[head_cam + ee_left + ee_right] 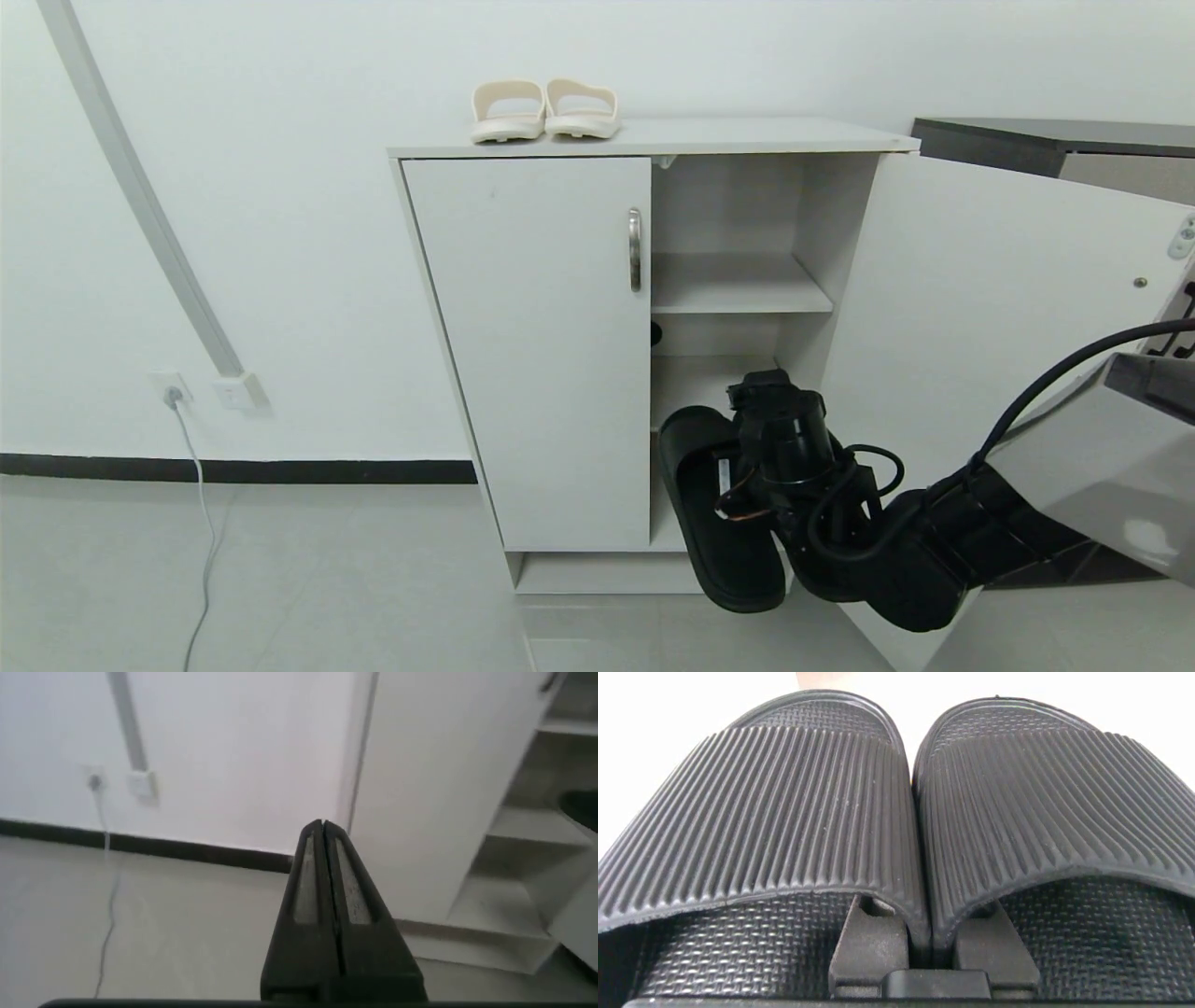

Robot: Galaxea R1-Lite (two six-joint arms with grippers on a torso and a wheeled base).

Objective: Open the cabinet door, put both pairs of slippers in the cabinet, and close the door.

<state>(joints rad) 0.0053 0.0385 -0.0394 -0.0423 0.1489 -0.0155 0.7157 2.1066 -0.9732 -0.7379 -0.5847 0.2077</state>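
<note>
- My left gripper [322, 831] hangs above the floor [140, 933], fingers pressed together, holding nothing.
- My right gripper [920, 947] pinches the black slippers [719, 523] together at the cabinet [532, 355] lower opening, beside its right door [980, 308], which stands wide open.
- I see the cream slippers [544, 110] sitting on the cabinet top.

Light was bright, even and diffuse, falling from above onto the cabinet [747, 135]. The wall [280, 233] left of the cabinet was almost shadowless. The cream slippers [544, 110] on its top cast only a thin, soft shadow. Its open compartment was greyer than its fronts, darkest beneath the shelves. The floor [373, 579] in front of the cabinet carried a faint sheen and a pale reflection of its base. The black slippers [719, 523] at its open side read as near-solid dark. In the right wrist view their ridged straps caught pale highlights against a washed-out white background. In the head view the cabinet's sides converged downward.
</note>
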